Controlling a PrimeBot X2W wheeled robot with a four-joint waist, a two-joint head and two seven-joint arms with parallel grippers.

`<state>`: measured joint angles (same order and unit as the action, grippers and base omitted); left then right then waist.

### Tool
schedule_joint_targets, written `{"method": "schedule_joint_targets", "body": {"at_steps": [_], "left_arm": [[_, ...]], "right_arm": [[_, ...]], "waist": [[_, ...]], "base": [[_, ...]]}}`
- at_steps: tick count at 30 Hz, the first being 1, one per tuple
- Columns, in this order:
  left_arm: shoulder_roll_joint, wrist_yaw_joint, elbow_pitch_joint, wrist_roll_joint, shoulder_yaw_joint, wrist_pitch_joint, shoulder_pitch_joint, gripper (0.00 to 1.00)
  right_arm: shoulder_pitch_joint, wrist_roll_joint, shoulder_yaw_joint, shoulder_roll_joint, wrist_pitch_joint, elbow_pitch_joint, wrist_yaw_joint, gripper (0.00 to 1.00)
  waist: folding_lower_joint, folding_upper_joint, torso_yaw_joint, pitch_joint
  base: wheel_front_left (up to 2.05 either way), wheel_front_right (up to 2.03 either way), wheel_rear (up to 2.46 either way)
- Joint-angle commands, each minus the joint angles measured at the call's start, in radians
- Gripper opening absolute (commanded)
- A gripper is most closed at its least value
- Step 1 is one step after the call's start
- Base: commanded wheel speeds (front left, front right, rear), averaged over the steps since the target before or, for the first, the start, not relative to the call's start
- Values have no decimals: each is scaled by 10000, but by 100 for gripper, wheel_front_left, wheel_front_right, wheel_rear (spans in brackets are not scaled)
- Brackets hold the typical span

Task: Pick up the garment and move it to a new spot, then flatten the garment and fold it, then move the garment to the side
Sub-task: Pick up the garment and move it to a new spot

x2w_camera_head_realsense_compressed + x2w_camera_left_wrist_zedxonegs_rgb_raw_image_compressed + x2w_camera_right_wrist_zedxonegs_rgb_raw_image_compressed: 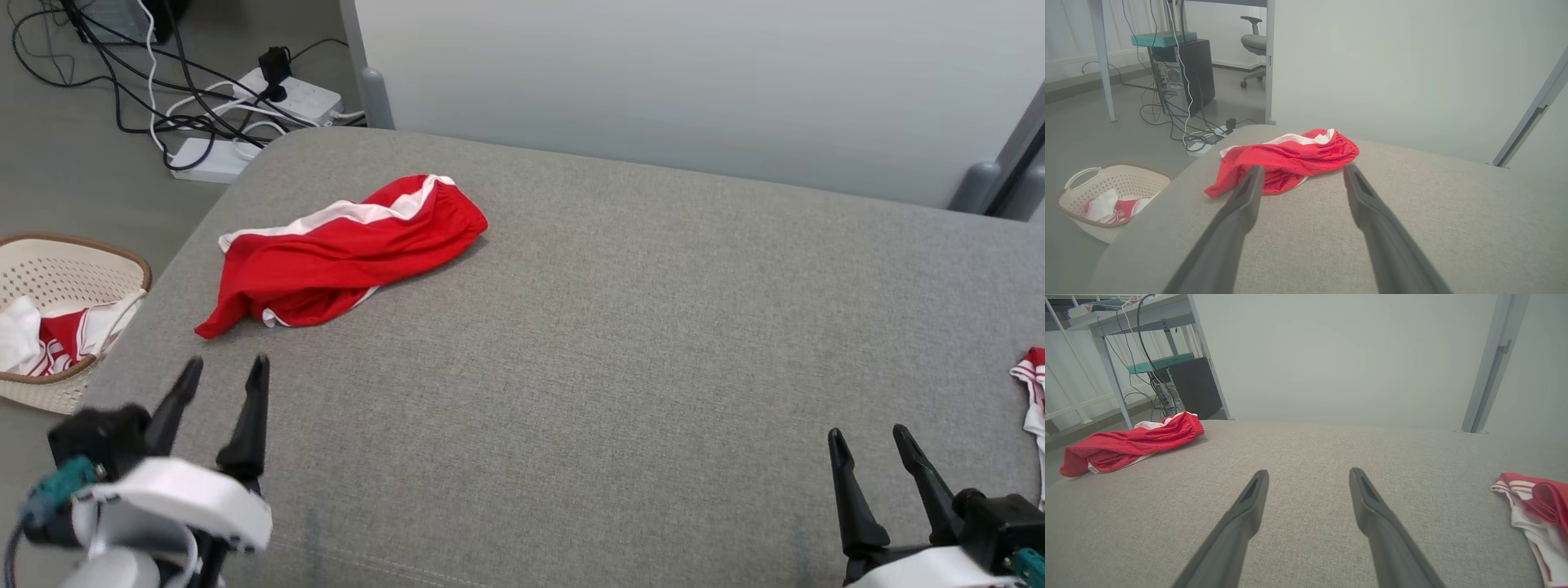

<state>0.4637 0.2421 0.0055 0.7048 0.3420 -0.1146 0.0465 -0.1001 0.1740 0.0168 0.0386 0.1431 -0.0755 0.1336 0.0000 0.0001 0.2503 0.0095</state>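
A red garment (343, 253) with white trim lies crumpled on the far left part of the grey padded surface (620, 343). The left wrist view has the garment (1290, 157) just beyond the fingertips, and in the right wrist view the garment (1131, 443) sits far to the left. My left gripper (227, 370) hovers open near the front left edge, a short way in front of the garment, with nothing between its fingers. My right gripper (869, 437) stands open and empty at the front right, far from the garment.
A second red and white piece of clothing (1033, 392) lies at the surface's right edge. A beige perforated basket (57, 269) with red and white clothes stands on the floor to the left. Cables and power strips (245, 106) lie on the floor behind; a pale wall panel (694, 82) backs the surface.
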Motion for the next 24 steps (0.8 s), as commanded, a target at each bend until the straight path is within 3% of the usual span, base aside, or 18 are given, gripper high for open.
{"method": "schedule_joint_targets", "body": {"at_steps": [1, 6, 12, 18, 24], "left_arm": [[496, -162, -253, 83, -476, 286, 1307, 100], [1171, -1033, 615, 399, -696, 1389, 3923, 100], [1390, -2021, 3323, 1166, -759, 2857, 6666, 100], [1703, -2485, 5894, 1614, -869, 3958, 8237, 100], [2111, -2932, 7753, 1880, -949, 4511, 8660, 100]], "right_arm": [[560, -93, -237, 116, -29, 394, -29, 100], [858, -261, -115, 116, -118, 687, -29, 100], [1165, -292, 129, 116, -59, 827, -29, 100], [1491, -348, -48, 116, -57, 921, -29, 100], [1963, -258, -327, 116, -37, 976, -29, 100]], "waist": [[0, -1, -193, 272], [0, -1, -725, 962], [0, -1, -1467, 1834], [0, -1, -2173, 2779], [0, -1, -2633, 3736]], "base": [[0, 0, 0], [0, 0, 0], [0, 0, 0], [0, 0, 0], [0, 0, 0]]}}
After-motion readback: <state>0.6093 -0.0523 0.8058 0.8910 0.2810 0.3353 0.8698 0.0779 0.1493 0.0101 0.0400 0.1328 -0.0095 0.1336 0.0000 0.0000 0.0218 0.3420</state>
